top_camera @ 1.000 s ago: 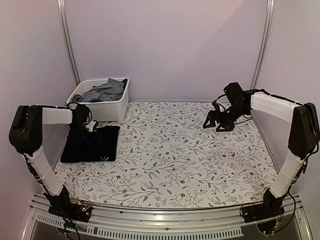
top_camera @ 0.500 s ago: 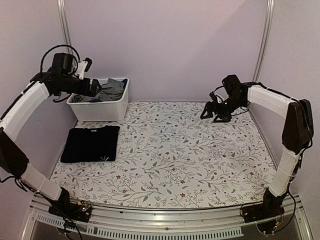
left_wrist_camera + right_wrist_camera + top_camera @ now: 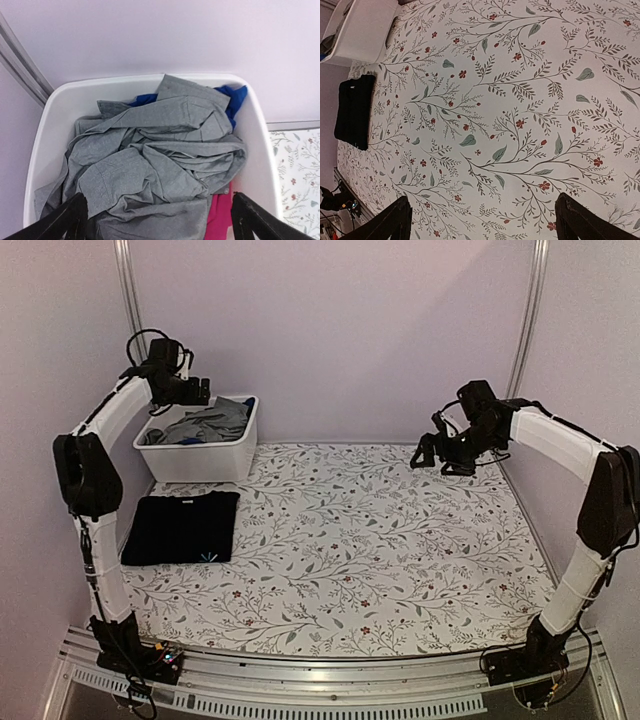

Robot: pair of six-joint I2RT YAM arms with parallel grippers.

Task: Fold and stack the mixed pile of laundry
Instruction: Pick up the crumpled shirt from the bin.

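The laundry pile (image 3: 160, 150) fills a white bin (image 3: 200, 455) at the back left: a crumpled grey shirt (image 3: 210, 423) on top, a bright blue garment (image 3: 235, 100) at the far rim, a pink one (image 3: 220, 215) by the right wall. A folded black T-shirt (image 3: 182, 528) with a small light mark lies flat in front of the bin, seen also as the black T-shirt (image 3: 355, 111) in the right wrist view. My left gripper (image 3: 159, 222) hovers open above the grey shirt, touching nothing. My right gripper (image 3: 440, 455) hangs open over the floral cloth at the back right.
A floral tablecloth (image 3: 360, 540) covers the table. Lilac walls with metal posts (image 3: 135, 320) close in the back and sides. The bin sits in the back left corner against the wall.
My left arm rose from the black T-shirt and swung back over the bin. The right gripper opened a little wider and shifted slightly at the back right.
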